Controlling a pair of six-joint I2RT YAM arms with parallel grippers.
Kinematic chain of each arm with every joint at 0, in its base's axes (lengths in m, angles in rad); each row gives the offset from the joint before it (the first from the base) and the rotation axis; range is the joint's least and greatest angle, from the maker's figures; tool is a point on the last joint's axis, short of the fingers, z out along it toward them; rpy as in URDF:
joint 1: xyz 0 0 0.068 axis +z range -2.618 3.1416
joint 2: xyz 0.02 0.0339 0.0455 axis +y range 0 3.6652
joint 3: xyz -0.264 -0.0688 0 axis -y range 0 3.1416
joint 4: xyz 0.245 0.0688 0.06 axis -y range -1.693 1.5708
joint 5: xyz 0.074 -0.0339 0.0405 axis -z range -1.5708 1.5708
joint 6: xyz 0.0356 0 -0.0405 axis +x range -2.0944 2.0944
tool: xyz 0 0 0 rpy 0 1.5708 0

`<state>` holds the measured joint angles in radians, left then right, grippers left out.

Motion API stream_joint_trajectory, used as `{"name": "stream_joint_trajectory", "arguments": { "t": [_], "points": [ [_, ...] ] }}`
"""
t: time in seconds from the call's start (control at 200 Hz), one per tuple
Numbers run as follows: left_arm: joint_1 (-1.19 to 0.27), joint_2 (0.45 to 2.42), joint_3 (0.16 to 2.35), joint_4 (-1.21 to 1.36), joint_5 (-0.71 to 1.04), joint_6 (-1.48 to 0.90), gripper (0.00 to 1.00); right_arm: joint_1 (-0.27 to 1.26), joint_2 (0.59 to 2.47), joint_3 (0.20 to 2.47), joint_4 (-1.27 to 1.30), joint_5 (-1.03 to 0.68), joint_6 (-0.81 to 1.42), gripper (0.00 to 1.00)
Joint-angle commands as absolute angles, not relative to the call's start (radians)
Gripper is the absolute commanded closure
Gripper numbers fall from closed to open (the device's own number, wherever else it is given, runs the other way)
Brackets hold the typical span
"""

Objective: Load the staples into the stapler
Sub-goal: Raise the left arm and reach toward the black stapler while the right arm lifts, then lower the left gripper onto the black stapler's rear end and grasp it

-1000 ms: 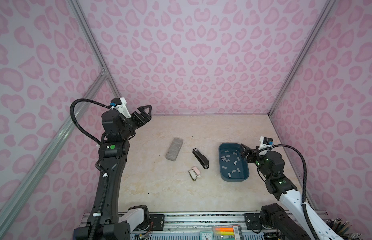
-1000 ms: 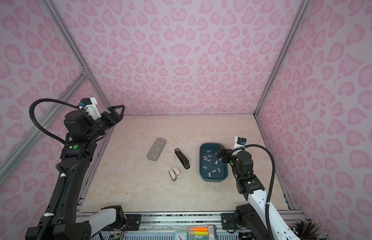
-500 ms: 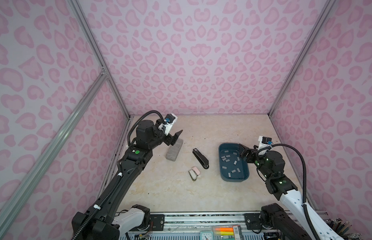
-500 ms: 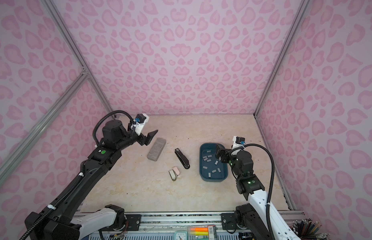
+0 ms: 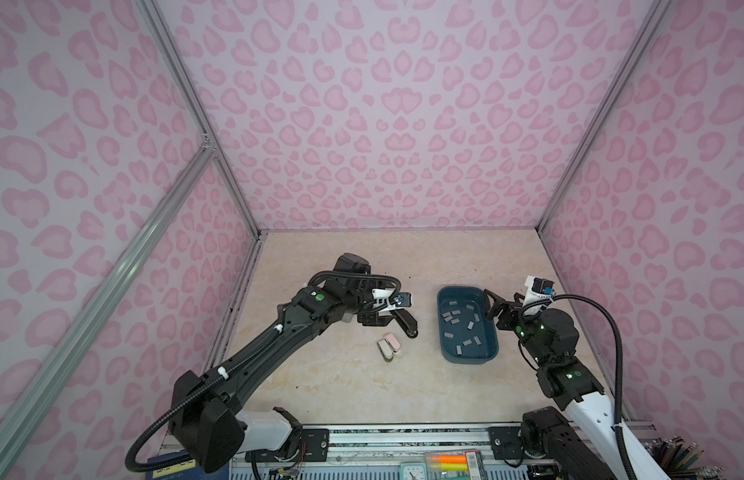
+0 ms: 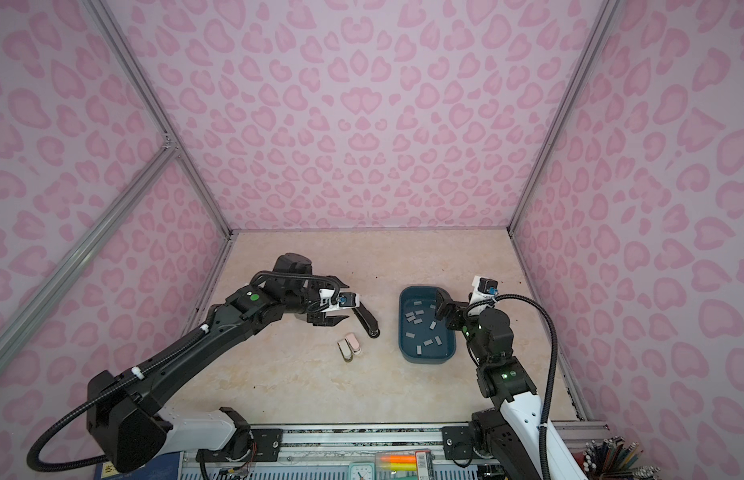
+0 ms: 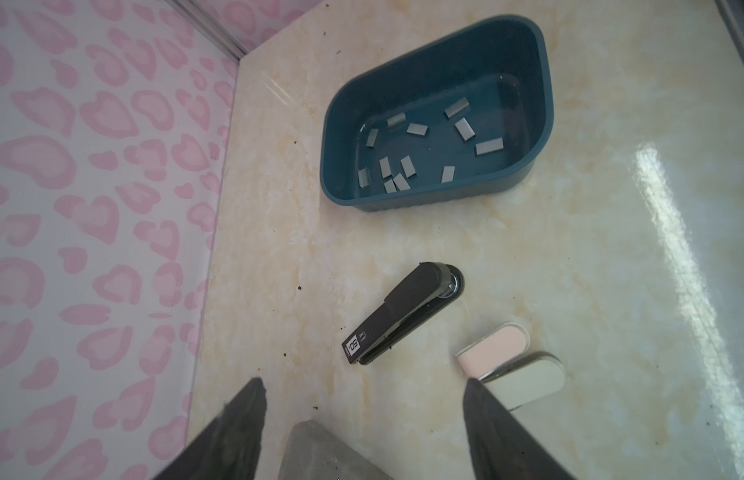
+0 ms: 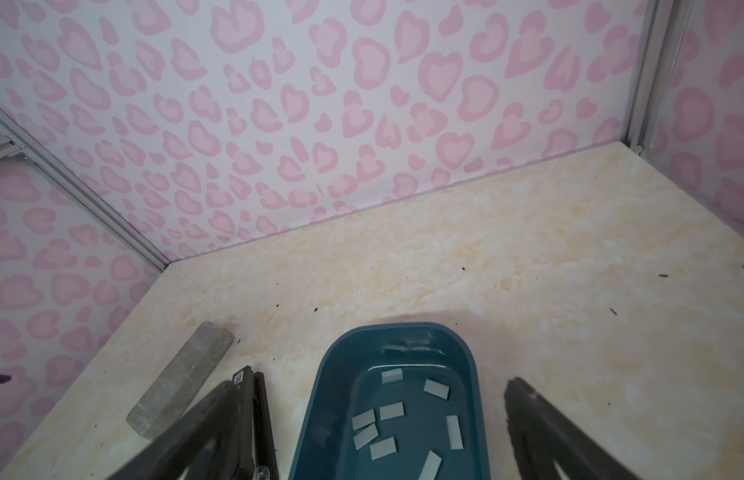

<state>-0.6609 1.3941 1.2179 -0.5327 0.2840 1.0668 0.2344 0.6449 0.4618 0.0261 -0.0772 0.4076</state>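
Black stapler (image 7: 403, 316) just beyond left claw (image 7: 362, 381)

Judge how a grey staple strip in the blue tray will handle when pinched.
The small flat grey metal staple strips lie flat and thin: probably light, hard to get under. The dark blue plastic tray's glossy floor suggests they slide when nudged.
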Motion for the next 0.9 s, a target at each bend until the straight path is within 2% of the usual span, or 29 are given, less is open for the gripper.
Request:
{"name": "stream_joint_trajectory", "arguments": {
  "t": [0.0, 0.15, 0.285, 0.385, 0.49, 0.65, 0.895],
  "points": [
    [-0.711, 1.511, 1.311, -0.734, 0.109, 1.230, 0.29, 0.236, 0.657, 0.449, 0.063, -0.099, 0.429, 0.00],
    [-0.746, 1.667, 1.464, -0.776, 0.126, 1.248, 0.30, 0.236, 0.682, 0.454, 0.060, -0.073, 0.405, 0.00],
    [-0.789, 1.781, 1.519, -0.774, 0.098, 1.275, 0.31, 0.236, 0.704, 0.460, 0.058, -0.052, 0.387, 0.00],
    [-0.801, 1.837, 1.540, -0.773, 0.145, 1.264, 0.28, 0.235, 0.724, 0.465, 0.062, -0.054, 0.385, 0.00],
    [-0.802, 1.880, 1.549, -0.786, 0.155, 1.262, 0.22, 0.236, 0.747, 0.467, 0.066, -0.060, 0.390, 0.00],
    [-0.802, 1.899, 1.506, -0.746, 0.110, 1.269, 0.18, 0.235, 0.760, 0.467, 0.069, -0.071, 0.402, 0.00],
    [-0.802, 1.933, 1.521, -0.746, 0.093, 1.257, 0.19, 0.236, 0.756, 0.463, 0.063, -0.067, 0.401, 0.00]
  ]
}}
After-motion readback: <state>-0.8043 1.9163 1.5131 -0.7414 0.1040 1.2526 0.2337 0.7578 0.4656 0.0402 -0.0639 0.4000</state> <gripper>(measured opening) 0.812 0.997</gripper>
